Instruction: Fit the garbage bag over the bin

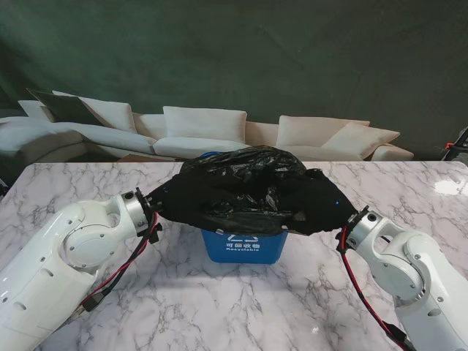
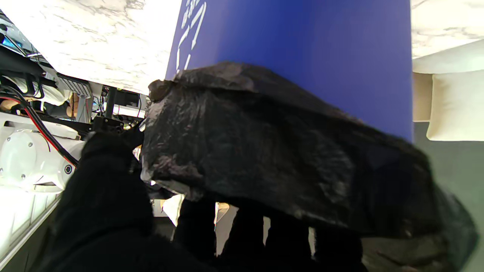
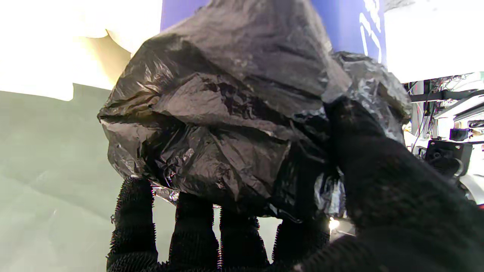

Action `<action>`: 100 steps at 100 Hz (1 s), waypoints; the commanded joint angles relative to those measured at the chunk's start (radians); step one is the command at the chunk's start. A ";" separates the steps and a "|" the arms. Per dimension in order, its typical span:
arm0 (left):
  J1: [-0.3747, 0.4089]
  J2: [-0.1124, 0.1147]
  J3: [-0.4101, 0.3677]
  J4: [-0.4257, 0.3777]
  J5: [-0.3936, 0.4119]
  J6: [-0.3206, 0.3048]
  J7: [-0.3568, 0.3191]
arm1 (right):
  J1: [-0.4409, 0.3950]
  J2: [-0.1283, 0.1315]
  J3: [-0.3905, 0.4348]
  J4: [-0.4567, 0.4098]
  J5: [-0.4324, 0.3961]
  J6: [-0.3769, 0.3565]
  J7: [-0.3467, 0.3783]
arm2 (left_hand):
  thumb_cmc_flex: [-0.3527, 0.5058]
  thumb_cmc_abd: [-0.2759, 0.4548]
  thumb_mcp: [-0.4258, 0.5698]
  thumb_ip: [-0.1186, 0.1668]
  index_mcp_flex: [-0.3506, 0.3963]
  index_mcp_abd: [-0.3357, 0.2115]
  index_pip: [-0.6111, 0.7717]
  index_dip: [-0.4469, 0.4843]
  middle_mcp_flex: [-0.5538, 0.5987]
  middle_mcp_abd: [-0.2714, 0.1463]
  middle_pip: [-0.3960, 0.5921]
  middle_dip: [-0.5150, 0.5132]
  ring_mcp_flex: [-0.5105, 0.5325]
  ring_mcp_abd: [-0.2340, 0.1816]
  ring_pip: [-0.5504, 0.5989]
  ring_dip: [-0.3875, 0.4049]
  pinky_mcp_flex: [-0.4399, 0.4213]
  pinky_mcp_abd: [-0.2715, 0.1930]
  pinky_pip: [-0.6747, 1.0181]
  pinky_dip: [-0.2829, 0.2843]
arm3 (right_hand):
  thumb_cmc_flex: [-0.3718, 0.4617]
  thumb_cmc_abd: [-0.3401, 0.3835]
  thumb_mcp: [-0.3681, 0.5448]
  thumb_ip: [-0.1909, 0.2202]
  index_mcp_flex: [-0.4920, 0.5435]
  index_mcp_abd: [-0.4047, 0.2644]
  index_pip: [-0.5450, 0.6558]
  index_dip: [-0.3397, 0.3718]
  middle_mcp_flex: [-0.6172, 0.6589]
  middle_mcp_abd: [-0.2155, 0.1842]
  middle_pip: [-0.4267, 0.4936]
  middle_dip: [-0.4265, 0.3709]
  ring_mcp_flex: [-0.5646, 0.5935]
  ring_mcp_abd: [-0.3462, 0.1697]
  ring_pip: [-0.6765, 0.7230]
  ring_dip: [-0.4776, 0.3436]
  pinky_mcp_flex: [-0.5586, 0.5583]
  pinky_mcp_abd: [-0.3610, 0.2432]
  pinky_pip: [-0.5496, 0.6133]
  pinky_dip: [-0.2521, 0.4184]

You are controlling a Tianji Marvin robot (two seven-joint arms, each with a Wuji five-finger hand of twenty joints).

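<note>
Black-gloved fingers (image 3: pixel 196 230) of the right robot hand (image 1: pixel 327 210) are seen closest in the right wrist view, curled under a bunched fold of the black garbage bag (image 1: pixel 245 186), with the thumb pressed on the film from the other side; this robot hand is part open around the bag. The left robot hand (image 1: pixel 170 199) is opening at the opposite edge, fingers beneath and thumb beside the plastic. The bag lies loose and crumpled between them over the top of the blue recycling bin (image 1: pixel 243 246), which stands on the marble worktop (image 1: pixel 219 307) midway between the arms. For the step to be done well, the bag's mouth should probably be pulled taut and wider than the rim, and both edges drawn down evenly (a lopsided pull could tip the light bin or slip one side off). Counted: one bag, one bin, two robot hands, and one white sofa (image 1: pixel 205 131) behind the worktop.
</note>
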 commanded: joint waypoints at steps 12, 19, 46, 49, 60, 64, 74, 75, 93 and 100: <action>0.020 -0.010 -0.023 -0.006 0.011 -0.018 0.040 | 0.006 -0.001 -0.011 0.019 0.009 0.010 -0.004 | -0.109 -0.042 -0.011 -0.010 -0.228 0.018 -0.240 -0.139 -0.155 0.036 -0.082 -0.087 -0.114 0.027 -0.062 -0.065 -0.064 -0.045 -0.096 -0.044 | 0.051 -0.005 0.095 -0.014 0.056 -0.019 0.040 -0.007 0.032 -0.023 0.030 0.044 0.068 -0.002 0.054 0.024 0.000 0.031 0.016 -0.017; 0.031 -0.014 -0.036 -0.013 0.019 -0.026 0.063 | 0.007 -0.001 -0.012 0.017 0.009 0.008 -0.001 | -0.120 -0.057 -0.013 -0.017 -0.243 0.021 -0.309 -0.197 -0.133 0.040 -0.076 -0.088 -0.130 0.026 -0.055 -0.069 -0.073 -0.051 -0.108 -0.045 | 0.052 -0.005 0.100 -0.015 0.060 -0.015 0.041 -0.007 0.034 -0.023 0.031 0.050 0.069 -0.003 0.055 0.025 0.001 0.031 0.017 -0.018; 0.067 -0.029 -0.094 -0.056 0.088 -0.038 0.161 | 0.012 0.001 -0.012 0.015 0.017 0.000 0.012 | -0.167 -0.045 -0.018 -0.018 -0.172 -0.023 -0.247 -0.188 -0.123 -0.014 0.197 0.340 -0.189 -0.034 0.189 0.377 -0.114 -0.075 0.046 0.162 | 0.049 0.000 0.107 -0.021 0.057 -0.014 0.043 0.003 0.030 -0.023 0.030 0.064 0.069 -0.004 0.054 0.030 -0.001 0.032 0.019 -0.021; 0.071 -0.030 -0.103 -0.065 0.085 -0.025 0.162 | 0.012 0.001 -0.012 0.015 0.018 0.000 0.014 | -0.164 -0.027 -0.015 -0.015 -0.161 -0.019 -0.234 -0.174 -0.130 -0.007 0.152 0.303 -0.189 -0.033 0.167 0.365 -0.115 -0.073 0.052 0.175 | 0.048 0.001 0.107 -0.021 0.055 -0.015 0.042 0.004 0.030 -0.022 0.029 0.065 0.068 -0.003 0.054 0.030 -0.001 0.031 0.019 -0.022; 0.073 -0.035 -0.118 -0.103 0.057 0.086 0.145 | 0.012 0.001 -0.011 0.015 0.021 -0.002 0.016 | -0.037 0.095 -0.021 -0.013 -0.150 0.031 -0.230 -0.141 -0.135 0.021 0.009 0.091 -0.105 -0.007 0.093 0.225 -0.048 -0.033 0.089 0.190 | 0.047 0.003 0.106 -0.022 0.053 -0.018 0.041 0.009 0.029 -0.022 0.027 0.068 0.069 -0.003 0.053 0.031 -0.001 0.032 0.020 -0.023; 0.063 -0.034 -0.121 -0.113 0.043 0.124 0.118 | 0.014 0.001 -0.012 0.016 0.021 -0.002 0.016 | -0.014 0.107 -0.022 -0.012 -0.152 0.045 -0.237 -0.141 -0.117 0.031 -0.018 0.047 -0.072 0.006 0.061 0.164 -0.029 -0.017 0.080 0.168 | 0.047 0.005 0.105 -0.022 0.052 -0.019 0.039 0.010 0.030 -0.023 0.026 0.069 0.068 -0.004 0.053 0.031 -0.001 0.032 0.021 -0.023; 0.009 -0.034 -0.105 -0.111 -0.053 0.215 0.052 | 0.018 0.001 -0.013 0.015 0.023 -0.005 0.021 | 0.014 0.104 -0.022 -0.010 -0.133 0.058 -0.241 -0.145 -0.060 0.055 -0.067 -0.033 -0.022 0.035 -0.010 0.018 -0.012 0.015 0.008 0.074 | 0.048 0.006 0.103 -0.021 0.052 -0.020 0.038 0.013 0.032 -0.023 0.025 0.072 0.069 -0.004 0.053 0.032 0.000 0.031 0.021 -0.024; 0.003 -0.034 -0.103 -0.109 -0.063 0.223 0.045 | 0.018 0.002 -0.013 0.015 0.022 -0.005 0.021 | 0.015 0.102 -0.021 -0.010 -0.131 0.056 -0.241 -0.146 -0.055 0.057 -0.073 -0.042 -0.017 0.036 -0.015 0.008 -0.010 0.018 -0.001 0.064 | 0.048 0.006 0.103 -0.021 0.052 -0.020 0.038 0.013 0.031 -0.023 0.025 0.072 0.069 -0.003 0.053 0.032 0.000 0.031 0.021 -0.025; -0.150 -0.019 -0.035 -0.055 -0.141 0.346 -0.117 | 0.019 0.001 -0.013 0.012 0.028 0.001 0.025 | -0.007 0.061 -0.021 -0.010 -0.153 0.063 -0.281 -0.186 -0.031 0.107 -0.148 -0.144 -0.016 0.070 -0.084 -0.127 -0.006 0.019 -0.130 -0.073 | 0.052 0.009 0.101 -0.020 0.048 -0.018 0.036 0.016 0.030 -0.022 0.022 0.074 0.067 -0.002 0.052 0.032 -0.001 0.033 0.021 -0.026; -0.212 -0.014 0.006 -0.011 -0.151 0.382 -0.167 | 0.019 0.001 -0.012 0.009 0.026 0.002 0.027 | -0.037 0.047 -0.031 -0.013 -0.192 0.065 -0.304 -0.200 -0.029 0.117 -0.154 -0.153 -0.010 0.073 -0.083 -0.134 0.000 0.022 -0.130 -0.078 | 0.052 0.010 0.100 -0.020 0.048 -0.017 0.035 0.018 0.030 -0.021 0.021 0.075 0.068 -0.002 0.052 0.033 -0.001 0.033 0.022 -0.027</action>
